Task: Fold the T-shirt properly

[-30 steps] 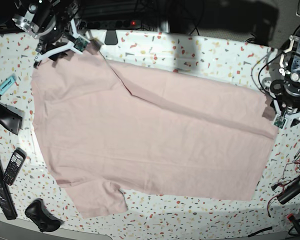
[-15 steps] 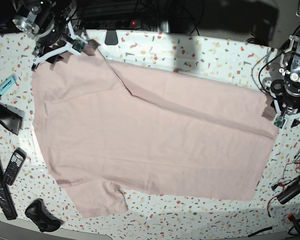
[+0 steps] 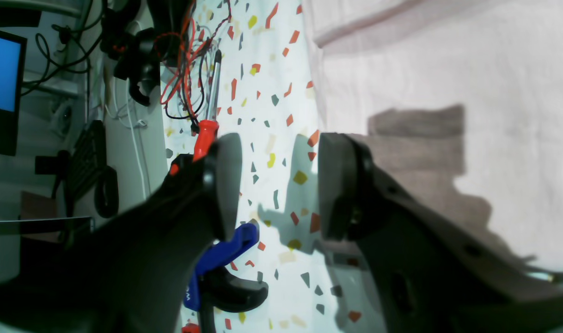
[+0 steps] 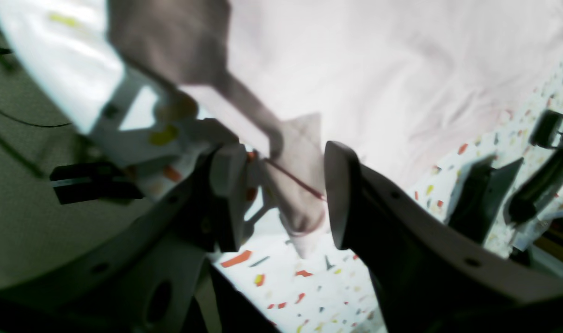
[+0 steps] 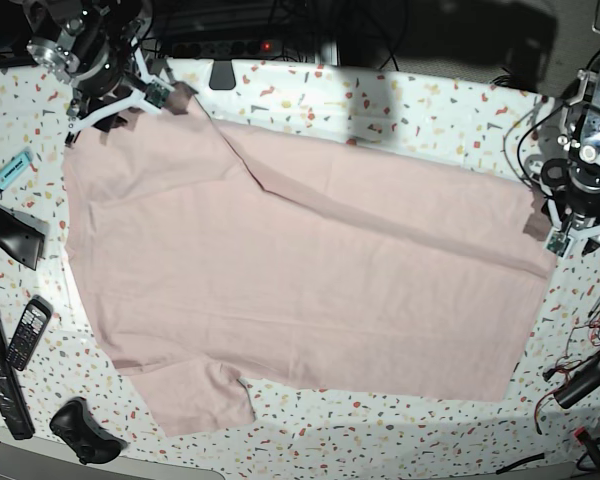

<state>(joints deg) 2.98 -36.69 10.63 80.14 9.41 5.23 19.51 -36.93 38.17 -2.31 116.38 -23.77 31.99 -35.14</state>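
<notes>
T-shirt (image 5: 300,270): pale pink, spread plain side up over most of the counter (image 5: 430,110); one sleeve lies near the front edge, a long diagonal crease runs across the body.
Fold state: judged barely begun; the spread suits a first fold.
Right pincer (image 4: 281,199): at the back left corner, jaws parted above a tip of fabric, seemingly a sleeve corner, though the wrist view is blurred.
Left pincer (image 3: 279,185): at the right edge beside the hem, released, jaws apart over bare counter, placed to take that edge.
Writing: none legible; some lettering shows on a blue tool.
Surroundings: handset (image 5: 27,333) near the left edge.
</notes>
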